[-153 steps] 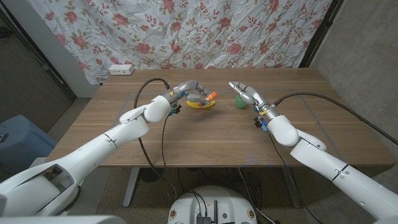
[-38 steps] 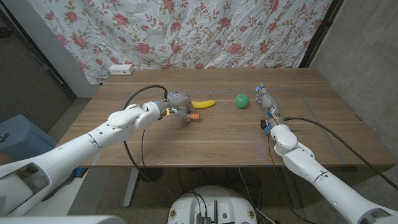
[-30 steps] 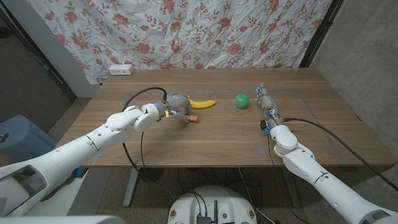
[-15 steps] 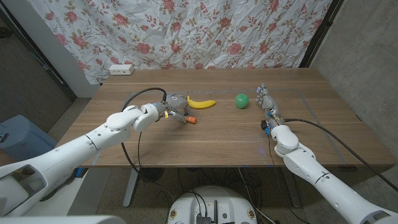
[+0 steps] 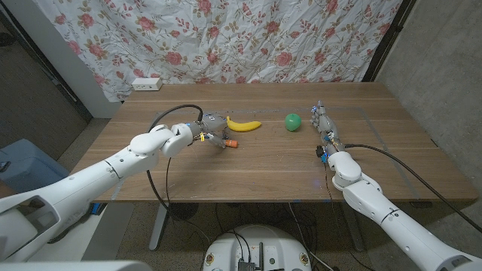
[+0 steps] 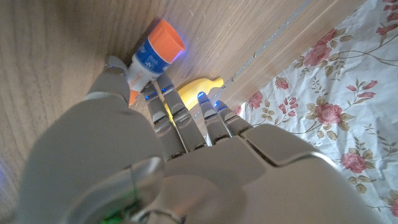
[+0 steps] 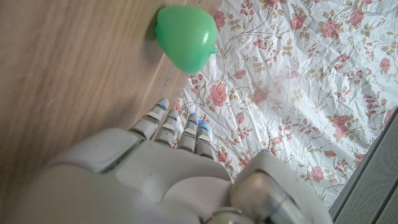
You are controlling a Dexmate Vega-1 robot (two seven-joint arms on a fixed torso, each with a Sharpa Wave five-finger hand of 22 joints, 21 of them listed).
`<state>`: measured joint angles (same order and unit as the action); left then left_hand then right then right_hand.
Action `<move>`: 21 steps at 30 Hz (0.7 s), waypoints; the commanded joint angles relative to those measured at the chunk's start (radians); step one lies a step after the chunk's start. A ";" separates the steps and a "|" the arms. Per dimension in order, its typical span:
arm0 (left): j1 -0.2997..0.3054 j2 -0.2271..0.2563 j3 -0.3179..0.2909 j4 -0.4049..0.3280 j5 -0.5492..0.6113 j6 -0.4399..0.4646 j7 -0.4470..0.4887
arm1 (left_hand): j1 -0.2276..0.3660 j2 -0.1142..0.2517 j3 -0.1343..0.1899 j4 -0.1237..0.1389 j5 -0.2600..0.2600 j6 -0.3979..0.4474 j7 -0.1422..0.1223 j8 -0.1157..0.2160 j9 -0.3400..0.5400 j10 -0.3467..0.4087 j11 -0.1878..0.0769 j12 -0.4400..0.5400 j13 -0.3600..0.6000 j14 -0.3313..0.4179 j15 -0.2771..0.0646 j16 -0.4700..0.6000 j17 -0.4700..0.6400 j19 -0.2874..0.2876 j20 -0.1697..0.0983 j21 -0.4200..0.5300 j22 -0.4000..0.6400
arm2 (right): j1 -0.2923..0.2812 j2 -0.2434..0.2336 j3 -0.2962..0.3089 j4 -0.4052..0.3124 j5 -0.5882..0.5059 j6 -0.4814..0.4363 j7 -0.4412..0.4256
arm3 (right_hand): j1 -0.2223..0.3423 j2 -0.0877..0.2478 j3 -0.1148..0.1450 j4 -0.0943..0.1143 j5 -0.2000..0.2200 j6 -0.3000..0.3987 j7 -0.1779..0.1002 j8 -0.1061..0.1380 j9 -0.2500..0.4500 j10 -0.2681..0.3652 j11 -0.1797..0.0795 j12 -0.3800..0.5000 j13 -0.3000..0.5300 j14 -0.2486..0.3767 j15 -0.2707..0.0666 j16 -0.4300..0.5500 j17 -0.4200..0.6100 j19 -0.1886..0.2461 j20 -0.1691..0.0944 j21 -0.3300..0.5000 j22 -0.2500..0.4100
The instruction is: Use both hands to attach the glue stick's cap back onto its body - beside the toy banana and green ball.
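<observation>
The glue stick, white and blue with an orange cap on its end, lies on the table just in front of the yellow toy banana. It also appears in the left wrist view as the glue stick beside the banana. My left hand sits to the stick's left, fingers stretched out, thumb and fingertips gripping its lower end. The green ball lies to the banana's right. My right hand stands just right of the ball, fingers straight and holding nothing.
A white power strip lies at the table's back left corner. A floral curtain hangs behind the table. Black cables trail from both wrists over the wooden table.
Five seconds ago the left hand was over the banana, holding the stick, and the right was by the green ball. Now the stick lies on the table, still gripped by the left hand, which has eased back left, and the right hand has withdrawn past the ball.
</observation>
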<state>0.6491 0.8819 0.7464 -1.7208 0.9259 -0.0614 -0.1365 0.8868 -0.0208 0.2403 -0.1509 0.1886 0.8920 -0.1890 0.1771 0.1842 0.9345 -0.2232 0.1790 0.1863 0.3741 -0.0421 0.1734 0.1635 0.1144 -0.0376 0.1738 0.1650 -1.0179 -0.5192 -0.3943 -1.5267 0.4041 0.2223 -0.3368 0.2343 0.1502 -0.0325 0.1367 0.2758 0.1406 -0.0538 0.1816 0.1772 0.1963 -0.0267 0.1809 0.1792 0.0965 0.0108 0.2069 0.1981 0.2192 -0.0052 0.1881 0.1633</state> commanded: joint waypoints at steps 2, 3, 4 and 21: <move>-0.008 0.009 0.005 -0.024 0.032 0.018 -0.053 | -0.028 -0.008 -0.007 0.003 0.001 -0.072 -0.003 0.001 0.005 -0.081 0.000 -0.005 0.000 -0.040 -0.105 0.002 0.002 -0.031 -0.026 0.007 0.003 | 0.000 0.001 0.000 0.000 -0.006 -0.006 -0.011 | -0.002 0.004 0.005 0.003 0.008 0.002 0.002 0.005 0.000 0.008 -0.005 0.005 0.001 0.005 0.005 0.003 0.005 0.001 0.003 -0.003 0.003; -0.007 0.010 0.003 -0.025 0.030 0.018 -0.052 | -0.031 -0.009 -0.008 0.003 0.001 -0.075 -0.002 0.002 0.005 -0.085 0.000 -0.005 0.000 -0.042 -0.105 0.002 0.003 -0.034 -0.025 0.007 0.003 | -0.002 0.001 0.001 -0.001 -0.006 -0.005 -0.013 | -0.002 0.004 0.005 0.003 0.008 0.002 0.002 0.005 0.000 0.008 -0.005 0.005 0.001 0.006 0.005 0.003 0.005 0.001 0.003 -0.003 0.003; -0.006 0.011 0.002 -0.026 0.032 0.018 -0.051 | -0.033 -0.010 -0.009 0.003 0.000 -0.078 -0.002 0.002 0.005 -0.090 0.000 -0.005 0.000 -0.044 -0.105 0.001 0.003 -0.036 -0.025 0.006 0.003 | -0.003 0.001 0.001 -0.002 -0.005 -0.005 -0.013 | -0.002 0.004 0.006 0.002 0.008 0.003 0.003 0.005 0.000 0.008 -0.005 0.005 0.001 0.006 0.005 0.003 0.005 0.001 0.003 -0.003 0.003; 0.008 0.025 -0.018 -0.081 0.039 0.056 -0.126 | -0.122 -0.048 -0.039 0.014 -0.010 -0.221 0.010 0.003 0.000 -0.286 0.002 -0.009 -0.004 -0.126 -0.079 0.000 0.004 -0.096 0.008 0.004 0.003 | -0.009 -0.002 0.002 -0.012 -0.012 -0.019 -0.027 | -0.005 0.004 0.011 0.001 0.010 0.005 0.001 0.006 0.000 0.008 -0.007 0.005 0.001 0.003 0.005 0.001 0.005 0.002 0.005 -0.002 0.003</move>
<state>0.6429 0.8967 0.7457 -1.7614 0.9610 -0.0331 -0.2146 0.7847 -0.0627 0.2100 -0.1402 0.1828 0.6803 -0.1839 0.1772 0.1814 0.6691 -0.2218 0.1733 0.1812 0.2632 -0.0393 0.1734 0.1656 0.0324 -0.0339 0.1739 0.1650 -1.0246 -0.5181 -0.3930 -1.5341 0.3972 0.2145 -0.3555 0.2344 0.1502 -0.0254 0.1354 0.2824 0.1406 -0.0538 0.1816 0.1772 0.2001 -0.0305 0.1809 0.1791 0.0965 0.0108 0.2070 0.1979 0.2192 -0.0052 0.1881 0.1633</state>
